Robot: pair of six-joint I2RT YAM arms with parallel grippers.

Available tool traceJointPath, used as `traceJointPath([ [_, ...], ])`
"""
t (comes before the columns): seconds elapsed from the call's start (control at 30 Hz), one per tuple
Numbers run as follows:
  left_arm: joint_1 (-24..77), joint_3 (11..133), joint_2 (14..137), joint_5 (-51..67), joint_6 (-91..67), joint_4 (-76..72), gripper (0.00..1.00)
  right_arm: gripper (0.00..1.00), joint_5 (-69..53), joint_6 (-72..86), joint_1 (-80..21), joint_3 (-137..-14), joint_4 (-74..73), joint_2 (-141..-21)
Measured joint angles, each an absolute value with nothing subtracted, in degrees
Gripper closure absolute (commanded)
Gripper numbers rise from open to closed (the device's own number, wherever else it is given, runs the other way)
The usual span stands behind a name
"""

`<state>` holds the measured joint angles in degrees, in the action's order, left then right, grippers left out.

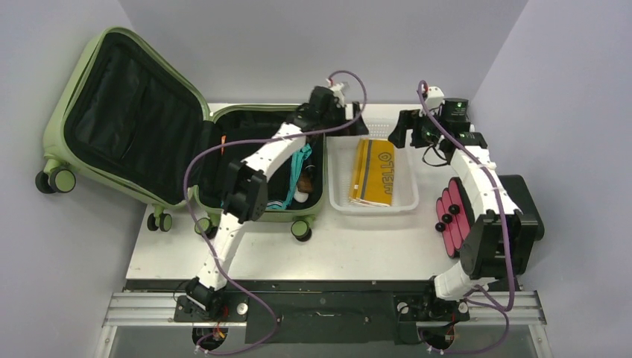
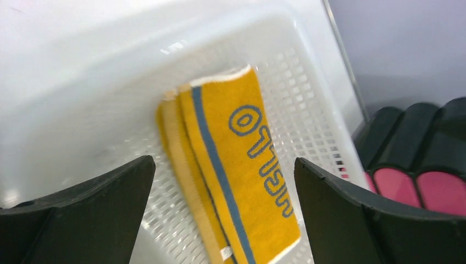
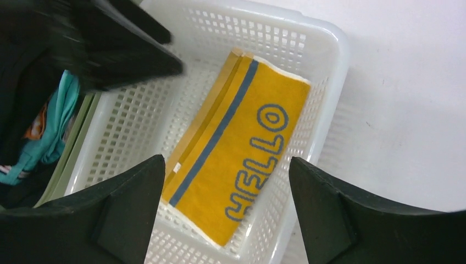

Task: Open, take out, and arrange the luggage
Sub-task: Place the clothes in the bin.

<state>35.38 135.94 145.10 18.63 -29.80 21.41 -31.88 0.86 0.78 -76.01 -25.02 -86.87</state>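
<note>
The olive-green luggage [image 1: 127,112] lies open. Its lid leans against the left wall and its base [image 1: 261,113] rests on the table, holding teal clothing [image 1: 298,168] and other items. My left gripper [image 1: 352,113] hovers open and empty over the far left corner of the white mesh basket [image 1: 339,201]. My right gripper [image 1: 402,133] hovers open and empty over its far right corner. A folded yellow "HELLO" towel [image 1: 375,171] lies in the basket. It shows between the left jaws [image 2: 224,161] and between the right jaws [image 3: 226,160].
A black case with a pink-red ribbed side [image 1: 454,220] stands right of the basket, under my right arm, and shows in the left wrist view [image 2: 417,181]. The luggage rim [image 3: 77,148] touches the basket's left side. Grey walls close in on three sides.
</note>
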Motion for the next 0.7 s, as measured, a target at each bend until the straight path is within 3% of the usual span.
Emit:
traceJointPath([
  [0.37,21.56,123.37,130.04,24.51,-32.36,15.38,0.04,0.76,-25.56,7.64,-7.11,-96.64,-27.55,-111.07],
  [0.53,21.80,117.95,130.02,27.35,-32.84,15.03,0.04,0.85,-22.52,9.08,-10.39,-105.82,-31.44,-121.49],
  [0.7,21.89,113.89,129.97,30.30,-33.63,14.52,0.04,0.87,-17.96,9.04,-12.56,-109.36,-34.76,-127.04],
])
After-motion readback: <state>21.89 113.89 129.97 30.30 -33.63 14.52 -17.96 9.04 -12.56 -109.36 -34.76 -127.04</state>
